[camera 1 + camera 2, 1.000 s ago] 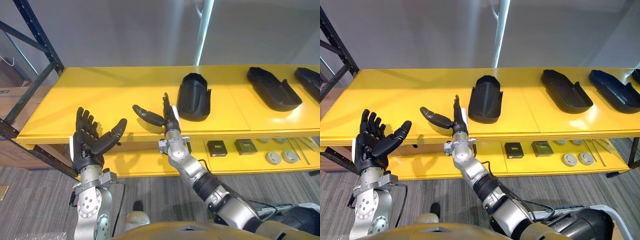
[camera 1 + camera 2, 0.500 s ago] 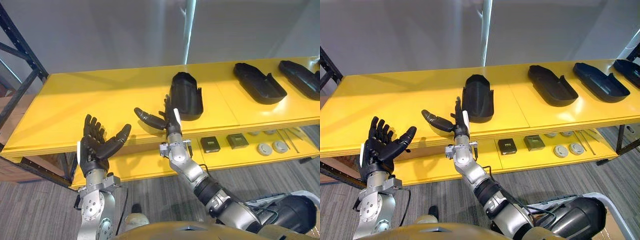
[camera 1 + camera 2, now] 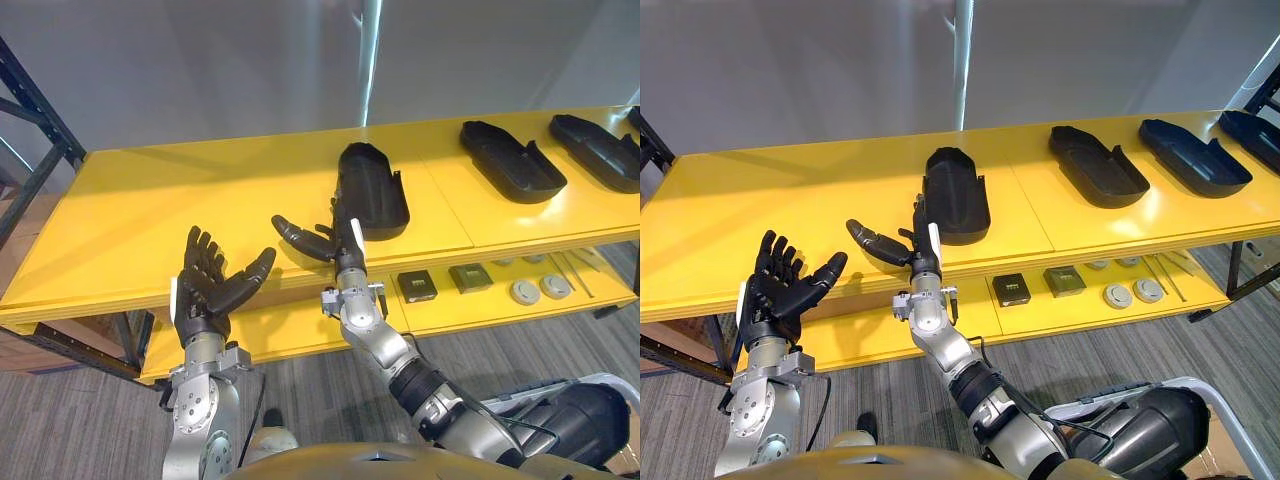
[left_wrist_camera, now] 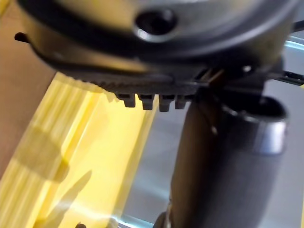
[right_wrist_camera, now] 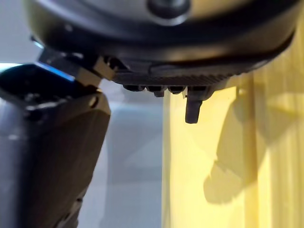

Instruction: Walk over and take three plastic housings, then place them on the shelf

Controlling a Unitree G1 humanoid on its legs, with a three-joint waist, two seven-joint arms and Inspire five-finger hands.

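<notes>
Three black plastic housings lie on the yellow shelf top [image 3: 170, 200]: the nearest housing [image 3: 372, 188] in the middle, a second housing [image 3: 510, 160] to its right, and a third housing [image 3: 597, 150] at the far right. My right hand [image 3: 343, 238] is open with its fingers pointing forward. It is raised at the shelf's front edge, just in front of the nearest housing and holding nothing. My left hand [image 3: 203, 293] is open and empty, palm facing inward, in front of the shelf edge further left.
A fourth dark housing [image 3: 1252, 128] shows at the shelf's far right end. The lower yellow shelf holds two small dark boxes [image 3: 417, 286] and grey round discs [image 3: 538, 290]. A black rack post [image 3: 40, 90] rises at the left. Grey floor lies in front.
The camera has moved, so the housings sit further left and slightly higher in view. Both hands keep the same open pose, and the left hand shows a little further right.
</notes>
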